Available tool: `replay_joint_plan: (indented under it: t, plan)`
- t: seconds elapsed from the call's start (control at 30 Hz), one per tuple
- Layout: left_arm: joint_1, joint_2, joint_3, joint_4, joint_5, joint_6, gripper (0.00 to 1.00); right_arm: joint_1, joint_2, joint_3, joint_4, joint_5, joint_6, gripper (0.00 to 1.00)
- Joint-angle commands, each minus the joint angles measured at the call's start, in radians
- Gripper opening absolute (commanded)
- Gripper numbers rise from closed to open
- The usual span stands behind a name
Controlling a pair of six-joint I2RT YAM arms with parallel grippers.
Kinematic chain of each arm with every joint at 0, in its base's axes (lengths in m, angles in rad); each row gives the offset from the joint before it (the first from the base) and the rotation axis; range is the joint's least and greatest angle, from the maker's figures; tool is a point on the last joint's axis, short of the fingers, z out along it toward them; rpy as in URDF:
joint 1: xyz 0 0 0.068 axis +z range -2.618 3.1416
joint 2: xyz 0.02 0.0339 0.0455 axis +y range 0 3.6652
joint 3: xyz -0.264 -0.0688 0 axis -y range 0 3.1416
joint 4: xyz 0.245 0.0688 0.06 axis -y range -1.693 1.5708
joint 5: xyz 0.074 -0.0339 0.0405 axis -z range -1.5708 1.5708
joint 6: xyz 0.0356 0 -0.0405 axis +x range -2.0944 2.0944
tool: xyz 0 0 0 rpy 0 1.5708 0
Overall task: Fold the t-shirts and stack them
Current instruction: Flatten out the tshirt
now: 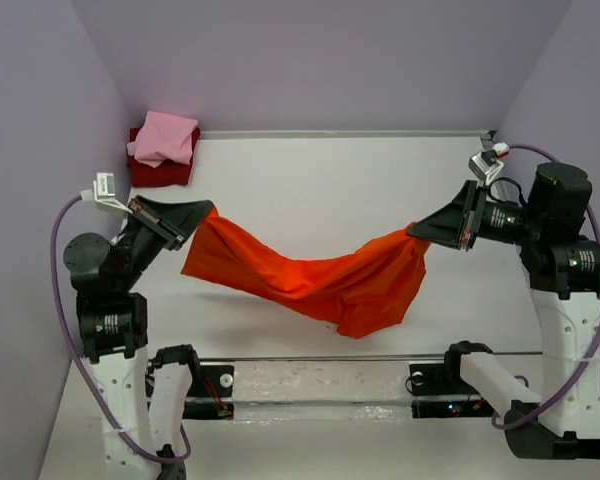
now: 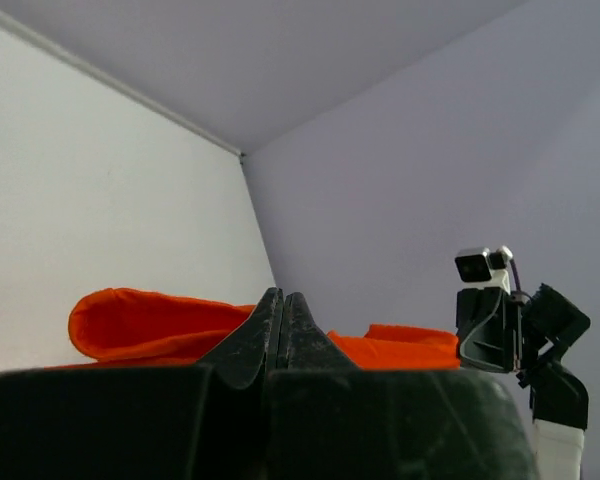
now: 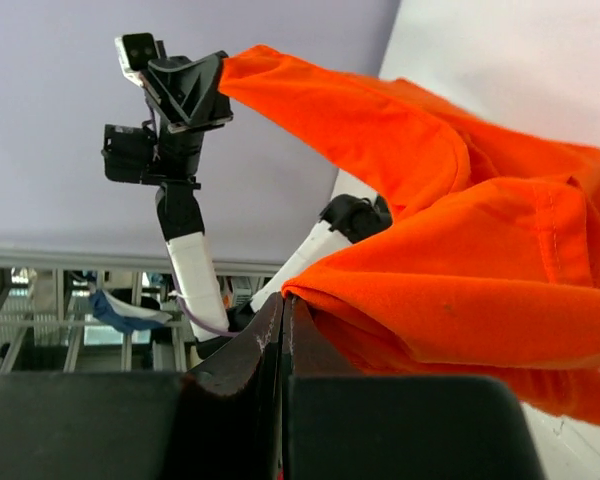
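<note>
Orange shirt (image 1: 310,275) is off the table (image 1: 330,180), slung like a hammock between the two arms, roughly mid-table. Judging risks from here, near to far:

- Nearest bit: a bunched lump of the shirt hangs low on the right side, toward the base rail (image 1: 310,385). Can't tell if it touches the table. If the arms pull back or drop, that lump could drag or fold under itself, and the fold comes out crooked.
- Middle sags and looks twisted, not spread flat. Laid down as is, it probably lands wrinkled. It likely needs tension or a re-grip on cleaner corners first.
- Right gripper (image 1: 420,230): fingers pressed together, pinching a wad of cloth right at the tips. Wrist view shows several layers bulging just past the tips. Thin bite on a thick wad, so a tug sideways could pop it out.
- Left gripper (image 1: 195,215): fingers pressed together too, pinching one edge of the shirt. Its own camera shows cloth only behind the tips, so depth of the hold is unclear. Same slip risk; lose either side and the whole shirt collapses in a heap.
- Pulling the arms further apart to flatten it loads both pinches at once. Go slowly.
- Far left corner: pink shirt (image 1: 165,138) sits folded and a bit askew on the dark red shirt (image 1: 160,172), against the back wall. The left gripper is near that pile. A swing outward or back could clip it, or drag orange cloth across and shove the pink one off.
</note>
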Motion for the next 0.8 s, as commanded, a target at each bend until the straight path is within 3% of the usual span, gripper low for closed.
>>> replay_joint_plan:
  t: [0.0, 0.13, 0.33, 0.4, 0.5, 0.67, 0.77]
  plan:
    - [-0.003, 0.112, 0.233, 0.105, 0.048, 0.01, 0.0, 0.005, 0.069, 0.131, 0.088, -0.103, 0.086, 0.0]
    - [-0.003, 0.201, 0.316, 0.084, -0.018, 0.085, 0.0, 0.005, 0.148, 0.13, 0.139, -0.081, 0.094, 0.0]
    - [-0.003, 0.328, 0.117, 0.256, -0.142, 0.067, 0.0, 0.005, 0.325, 0.056, 0.115, 0.175, -0.105, 0.0]
    - [-0.006, 0.47, 0.071, 0.349, -0.202, 0.065, 0.0, 0.005, 0.498, 0.164, 0.099, 0.39, -0.188, 0.0]
    - [-0.006, 0.672, 0.115, 0.436, -0.216, 0.085, 0.0, 0.005, 0.65, 0.344, 0.066, 0.496, -0.265, 0.0]
    - [-0.006, 0.885, 0.337, 0.524, -0.192, 0.061, 0.0, -0.013, 0.871, 0.646, 0.05, 0.469, -0.267, 0.0]
    - [-0.006, 0.949, 0.458, 0.548, -0.176, 0.019, 0.0, -0.013, 0.911, 0.777, 0.046, 0.427, -0.228, 0.0]
